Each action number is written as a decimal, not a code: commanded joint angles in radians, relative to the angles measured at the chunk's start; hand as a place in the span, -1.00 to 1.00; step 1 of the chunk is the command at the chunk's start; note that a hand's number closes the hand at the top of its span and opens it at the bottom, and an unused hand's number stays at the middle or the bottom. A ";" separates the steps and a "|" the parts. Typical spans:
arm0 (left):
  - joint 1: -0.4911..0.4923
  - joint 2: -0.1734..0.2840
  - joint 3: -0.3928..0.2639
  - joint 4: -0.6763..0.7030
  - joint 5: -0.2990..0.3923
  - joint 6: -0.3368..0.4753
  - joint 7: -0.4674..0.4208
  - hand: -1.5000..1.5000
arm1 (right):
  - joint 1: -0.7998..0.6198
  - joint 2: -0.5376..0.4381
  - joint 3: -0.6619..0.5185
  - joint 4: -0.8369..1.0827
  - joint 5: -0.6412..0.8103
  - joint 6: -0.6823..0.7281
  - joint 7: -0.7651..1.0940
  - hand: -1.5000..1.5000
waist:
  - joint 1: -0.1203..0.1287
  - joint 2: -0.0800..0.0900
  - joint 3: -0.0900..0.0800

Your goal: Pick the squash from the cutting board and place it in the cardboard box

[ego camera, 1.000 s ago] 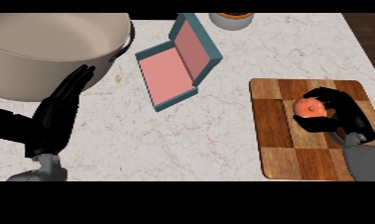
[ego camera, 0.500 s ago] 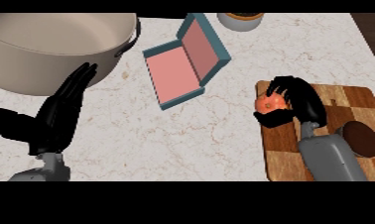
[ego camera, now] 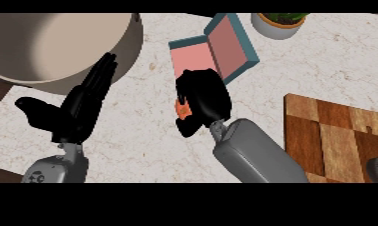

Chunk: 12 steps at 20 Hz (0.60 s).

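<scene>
Squash (ego camera: 180,109) rides in my right hand (ego camera: 203,100), only a sliver of orange showing at the hand's left edge; the black fingers are curled round it and cover most of it. I see the hand over the marble counter (ego camera: 310,70), at the lower edge of the cardboard box (ego camera: 214,55), with the fingertips overlapping the box's near rim. I cannot tell from this angle how high the hand sits above the box. The box lies open and flat, teal on the outside, pink inside, with its lid tilted toward the upper right. My right forearm (ego camera: 255,152) runs in grey from the bottom edge, angled up and to the left. The cutting board (ego camera: 332,135), a wooden checker pattern, lies at the right side, well apart from the hand, with a small dark object (ego camera: 373,167) at its lower right corner, cut off by the frame, which I cannot identify. My left hand (ego camera: 77,107) shows at the lower left, fingers straight and together, pointing up, thumb out to the left, holding nothing. Its fingertips overlap the rim of a large beige pot (ego camera: 66,40) in the upper left. A potted plant (ego camera: 279,24) in a white pot stands at the top, just right of the box.
</scene>
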 commanded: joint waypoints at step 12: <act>-0.077 -0.026 -0.013 0.064 -0.024 0.027 0.013 0.00 | -0.469 0.022 0.187 -0.010 -0.046 -0.233 0.596 1.00 | -0.017 -0.009 0.004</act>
